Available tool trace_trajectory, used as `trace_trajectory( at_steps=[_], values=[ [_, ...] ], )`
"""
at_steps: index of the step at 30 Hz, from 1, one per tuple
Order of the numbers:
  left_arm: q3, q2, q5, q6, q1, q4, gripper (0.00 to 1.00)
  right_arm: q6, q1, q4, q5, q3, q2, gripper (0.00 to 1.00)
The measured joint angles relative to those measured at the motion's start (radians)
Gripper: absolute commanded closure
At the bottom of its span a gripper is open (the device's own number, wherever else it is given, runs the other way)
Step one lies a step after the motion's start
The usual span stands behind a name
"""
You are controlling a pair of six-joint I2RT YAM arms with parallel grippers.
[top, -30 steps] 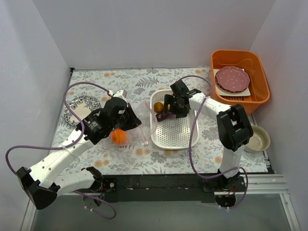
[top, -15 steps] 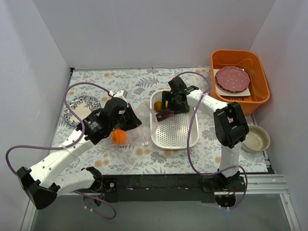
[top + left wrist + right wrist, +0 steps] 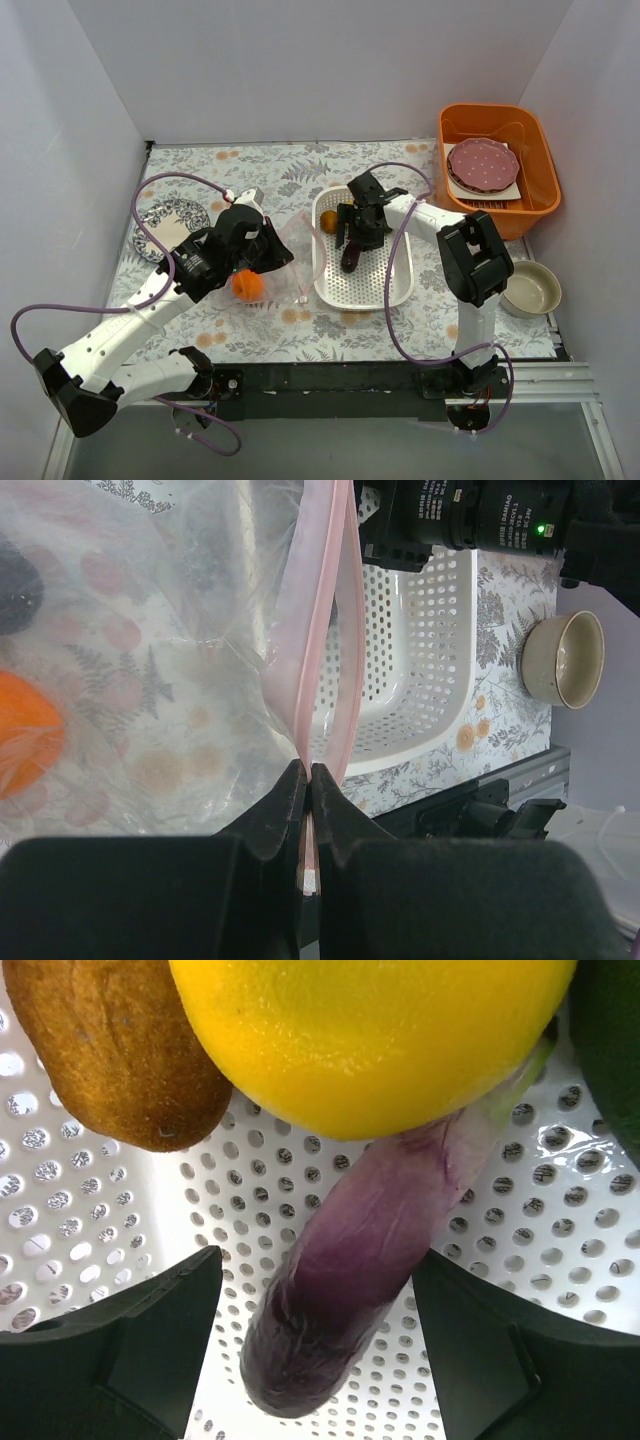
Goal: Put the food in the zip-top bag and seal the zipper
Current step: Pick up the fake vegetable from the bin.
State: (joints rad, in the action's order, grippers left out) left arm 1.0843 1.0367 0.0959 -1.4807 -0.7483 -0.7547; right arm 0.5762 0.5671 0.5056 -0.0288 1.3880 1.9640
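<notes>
Left claw (image 3: 308,772) pinches the pink zipper (image 3: 320,630) of the zip-top bag (image 3: 150,600), just beside the white basket (image 3: 440,660) — an orange (image 3: 25,735) shows through the plastic. Right claw (image 3: 320,1360), spread, straddles the purple eggplant (image 3: 340,1280) inside the basket — lemon (image 3: 370,1030) and kiwi (image 3: 110,1050) close by.

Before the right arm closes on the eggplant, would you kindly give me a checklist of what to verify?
1. Left gripper shut on the zipper: ok.
2. Zip-top bag mouth parted above that grip: ok.
3. Right gripper open, one finger on either side of the eggplant: ok.
4. Eggplant free of neighbours: not ok; the lemon overlaps its far end.
5. Kiwi outside the fingers' closing path: ok.
6. Fingers low enough to clamp the eggplant: cannot tell.
</notes>
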Motion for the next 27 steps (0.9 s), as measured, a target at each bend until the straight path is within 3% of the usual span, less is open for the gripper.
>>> trace_trajectory(
  at_steps=[8,16,27],
  values=[
    [0.0,0.001,-0.002,0.0,0.0,0.0,1.0,-0.069,0.035,-0.071,0.014,-0.125,-0.085,0.26],
    [0.0,0.008,-0.01,-0.001,0.0,0.01,1.0,-0.154,0.064,-0.079,0.014,-0.253,-0.195,0.24],
    [0.0,0.02,-0.018,-0.001,0.0,0.022,1.0,-0.208,0.064,-0.09,-0.005,-0.28,-0.294,0.21]
  ],
)
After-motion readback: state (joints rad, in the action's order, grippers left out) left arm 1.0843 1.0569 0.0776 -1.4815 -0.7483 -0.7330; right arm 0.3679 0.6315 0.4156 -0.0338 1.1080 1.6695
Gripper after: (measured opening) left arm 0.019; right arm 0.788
